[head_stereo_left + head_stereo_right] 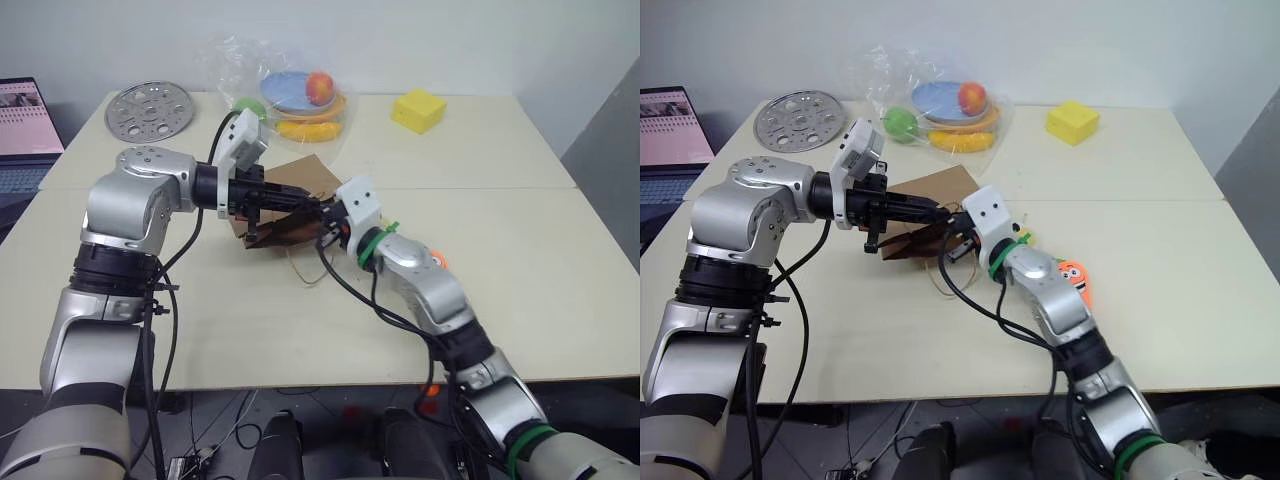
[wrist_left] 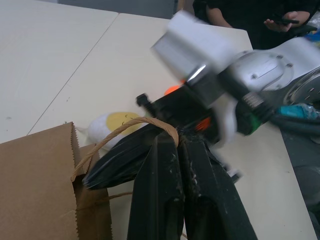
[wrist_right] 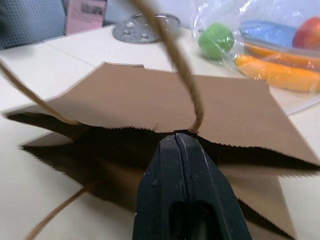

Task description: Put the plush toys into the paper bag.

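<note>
Left claw pinches a twine handle of the paper bag lying mid-worktop, right claw pressed together at its mouth, carrot toy beside.

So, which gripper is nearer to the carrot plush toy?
Right. The right gripper is at the paper bag mouth, its arm beside the carrot plush toy. The left gripper reaches from the bag's other side.

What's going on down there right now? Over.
Left claw shut on bag handle. Right claw shut at the bag mouth rim. Carrot and egg on the table, not bagged. Nothing blocking.
</note>
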Robot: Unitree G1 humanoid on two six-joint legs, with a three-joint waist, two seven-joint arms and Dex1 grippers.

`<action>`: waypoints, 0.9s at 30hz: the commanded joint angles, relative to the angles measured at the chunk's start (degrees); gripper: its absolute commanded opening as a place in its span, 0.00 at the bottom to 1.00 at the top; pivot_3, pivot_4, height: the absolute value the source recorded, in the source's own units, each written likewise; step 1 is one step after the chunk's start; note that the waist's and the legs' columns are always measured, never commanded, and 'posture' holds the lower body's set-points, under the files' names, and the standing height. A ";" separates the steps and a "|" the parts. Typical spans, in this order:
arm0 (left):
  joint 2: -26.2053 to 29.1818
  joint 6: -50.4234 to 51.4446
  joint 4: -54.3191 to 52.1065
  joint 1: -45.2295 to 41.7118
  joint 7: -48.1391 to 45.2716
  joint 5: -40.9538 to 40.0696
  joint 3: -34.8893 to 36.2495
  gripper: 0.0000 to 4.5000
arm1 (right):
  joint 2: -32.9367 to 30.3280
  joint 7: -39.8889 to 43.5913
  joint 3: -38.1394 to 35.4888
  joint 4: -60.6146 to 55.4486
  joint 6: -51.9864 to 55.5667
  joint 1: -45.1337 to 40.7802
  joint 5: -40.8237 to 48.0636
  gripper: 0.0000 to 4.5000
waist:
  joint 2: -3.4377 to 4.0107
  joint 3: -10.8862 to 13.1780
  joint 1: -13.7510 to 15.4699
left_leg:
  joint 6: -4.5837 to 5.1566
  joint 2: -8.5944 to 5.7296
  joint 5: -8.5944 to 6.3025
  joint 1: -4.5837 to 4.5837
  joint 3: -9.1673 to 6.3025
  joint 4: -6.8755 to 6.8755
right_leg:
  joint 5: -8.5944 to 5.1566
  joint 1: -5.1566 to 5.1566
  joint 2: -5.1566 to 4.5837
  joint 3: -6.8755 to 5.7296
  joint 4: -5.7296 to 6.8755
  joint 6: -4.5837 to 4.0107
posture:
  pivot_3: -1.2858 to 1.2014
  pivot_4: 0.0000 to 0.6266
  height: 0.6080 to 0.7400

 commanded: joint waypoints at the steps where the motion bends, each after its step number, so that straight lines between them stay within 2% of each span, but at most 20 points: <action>1: 0.91 0.25 -2.18 -1.32 1.50 -1.43 3.15 0.00 | 2.32 1.62 0.31 7.29 -5.34 -2.03 -1.97 0.00 | 0.00 0.00 0.01 | 0.00 0.00 0.00 -0.01 -0.01 -0.02 | 0.00 -0.01 0.00 -0.01 0.00 0.00 | 0.52 0.24 1.00; 7: 2.31 -1.28 0.66 -2.98 3.75 -1.61 6.72 0.00 | 3.85 2.88 0.38 12.60 -3.72 -1.28 -4.27 0.00 | 0.01 0.01 -0.38 | 0.00 0.00 0.00 0.00 -0.04 -0.06 | 0.00 -0.02 0.00 -0.05 0.02 0.00 | 0.52 0.24 1.00; 10: 2.97 -7.31 7.52 -7.09 7.34 1.03 8.91 0.00 | 3.07 2.33 0.63 11.29 -1.44 0.85 -5.88 0.00 | 0.00 0.00 -0.38 | 0.00 0.00 0.00 0.00 -0.07 -0.04 | 0.00 -0.02 0.00 -0.08 0.04 0.00 | 0.52 0.24 1.00; 14: 0.65 -16.70 19.98 -16.66 16.80 2.89 13.27 0.00 | 2.17 3.69 1.32 9.42 -0.11 2.63 -7.43 0.00 | 0.00 0.00 -0.25 | 0.00 0.00 0.00 0.00 -0.12 -0.03 | 0.00 0.00 0.00 -0.14 0.04 0.00 | 0.52 0.24 1.00; 17: -0.19 -18.52 24.61 -20.49 17.68 2.18 14.98 0.00 | 2.03 4.69 1.30 8.44 0.15 3.22 -8.00 0.00 | -0.01 0.00 -0.20 | -0.01 -0.01 0.00 0.00 -0.11 -0.02 | 0.00 0.01 -0.01 -0.13 0.02 0.01 | 0.52 0.24 1.00; 22: 0.07 -21.06 24.96 -20.34 14.18 3.16 13.68 0.00 | 2.20 4.34 0.42 7.45 1.05 3.75 -8.26 0.00 | 0.00 0.00 -0.53 | -0.01 -0.01 0.00 0.01 -0.11 -0.08 | 0.00 -0.01 0.00 -0.13 0.05 0.01 | 0.52 0.24 1.00; 27: 0.12 -15.93 14.99 -9.23 8.37 2.05 10.55 0.00 | 0.96 4.74 -2.03 2.09 1.21 5.08 -6.46 0.00 | 0.01 -0.01 -0.73 | -0.01 -0.01 0.00 0.03 -0.10 -0.10 | 0.00 0.02 -0.01 -0.11 0.06 0.00 | 0.52 0.24 1.00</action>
